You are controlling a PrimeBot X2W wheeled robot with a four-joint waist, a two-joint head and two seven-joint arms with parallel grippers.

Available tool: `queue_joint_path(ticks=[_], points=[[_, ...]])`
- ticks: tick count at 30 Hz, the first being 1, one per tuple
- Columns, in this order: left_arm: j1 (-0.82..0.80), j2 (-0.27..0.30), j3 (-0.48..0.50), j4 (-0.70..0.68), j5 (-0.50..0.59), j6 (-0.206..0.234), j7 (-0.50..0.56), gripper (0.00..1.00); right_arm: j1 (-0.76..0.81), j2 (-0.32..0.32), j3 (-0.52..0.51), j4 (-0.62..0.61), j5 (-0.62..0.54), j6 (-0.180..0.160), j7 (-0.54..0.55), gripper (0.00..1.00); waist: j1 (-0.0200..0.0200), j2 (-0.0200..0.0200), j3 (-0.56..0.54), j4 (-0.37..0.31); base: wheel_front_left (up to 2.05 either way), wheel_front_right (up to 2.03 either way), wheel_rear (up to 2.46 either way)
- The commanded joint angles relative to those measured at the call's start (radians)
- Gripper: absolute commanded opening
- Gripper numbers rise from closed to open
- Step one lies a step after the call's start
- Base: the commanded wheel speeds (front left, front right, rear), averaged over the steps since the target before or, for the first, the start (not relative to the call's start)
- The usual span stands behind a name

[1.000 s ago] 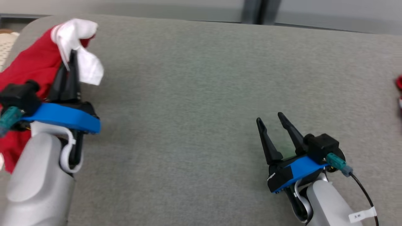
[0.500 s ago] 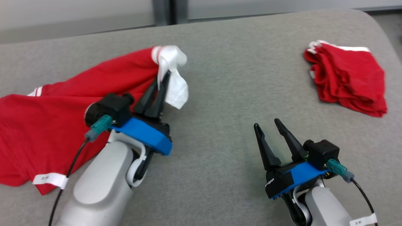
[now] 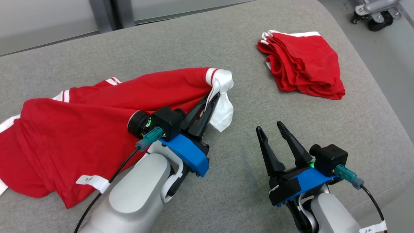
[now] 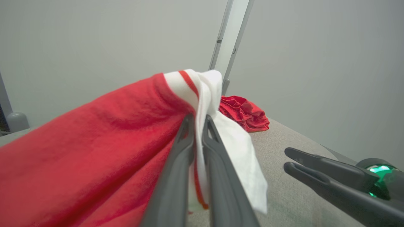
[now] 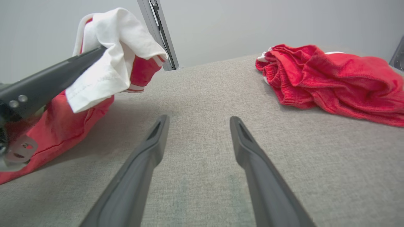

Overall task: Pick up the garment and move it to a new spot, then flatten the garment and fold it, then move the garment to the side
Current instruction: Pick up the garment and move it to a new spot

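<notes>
Here, the head view shows most of the red shirt (image 3: 81, 129) lying on the left side of the grey padded top (image 3: 181, 42), with one end lifted up. The left wrist view shows up close how the left gripper (image 4: 198, 119) is pinched tight on the shirt's white end (image 4: 208, 85). The right gripper (image 3: 269, 127) hangs over bare grey cloth with its jaws wide apart, holding nothing. A second red pile of clothes (image 3: 304, 64) sits at the far right, well apart from the shirt.

The red garment (image 3: 81, 123) with white striped trim sprawls crumpled across the left of the grey counter (image 3: 194, 42). One white-edged end, perhaps a sleeve cuff, is lifted clear, pinched in the left pincer (image 3: 213, 96).
</notes>
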Motion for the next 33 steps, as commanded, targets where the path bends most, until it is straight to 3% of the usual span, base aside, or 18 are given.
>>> queue_joint_path(ticks=[1,2,3,4,5,11,18,27,33], points=[[-0.019,-0.001,-0.009,0.0,0.004,-0.002,-0.005,0.0,0.004,-0.001,0.004,-0.007,0.009,0.0,0.0,1.0,0.0,-0.0001,0.0,-0.011,0.0,0.0,0.0],[-0.018,-0.001,-0.01,-0.001,0.004,-0.002,-0.005,0.0,0.006,-0.002,0.003,-0.009,0.011,0.0,0.0,1.0,0.0,-0.0001,0.002,-0.014,0.0,0.0,0.0],[-0.015,0.001,-0.007,0.003,0.005,-0.002,-0.005,0.29,0.008,-0.002,0.002,-0.01,0.012,0.0,0.0,1.0,0.0,-0.0001,0.003,-0.016,0.0,0.0,0.0],[-0.01,0.004,-0.003,0.01,0.01,-0.002,-0.005,0.85,0.009,-0.001,0.0,-0.01,0.014,0.0,0.0,1.0,0.0,-0.0001,0.003,-0.017,0.0,0.0,0.0],[-0.01,0.005,0.006,0.009,0.017,0.0,-0.005,1.0,0.01,-0.001,-0.002,-0.011,0.014,0.0,0.0,1.0,0.0,-0.0001,0.003,-0.016,0.0,0.0,0.0],[0.033,0.012,0.07,0.006,0.052,0.007,-0.005,1.0,0.017,-0.001,-0.029,-0.005,-0.011,0.0,0.0,1.0,0.0,-0.0001,-0.01,0.036,0.0,0.0,0.0],[0.122,0.037,0.212,-0.025,0.1,0.025,-0.005,1.0,0.015,-0.002,-0.06,0.011,-0.05,0.0,0.0,1.0,0.0,-0.0001,-0.046,0.16,0.0,0.0,0.0],[0.294,0.008,0.407,-0.078,0.178,0.037,-0.005,1.0,0.043,-0.002,-0.098,0.046,-0.088,0.0,0.0,1.0,0.0,-0.0001,-0.102,0.3,0.0,0.0,0.0],[0.422,-0.023,0.534,-0.114,0.235,0.03,-0.004,1.0,0.072,-0.002,-0.117,0.068,-0.1,0.0,0.0,1.0,0.0,-0.0001,-0.145,0.351,0.0,0.0,0.0]])
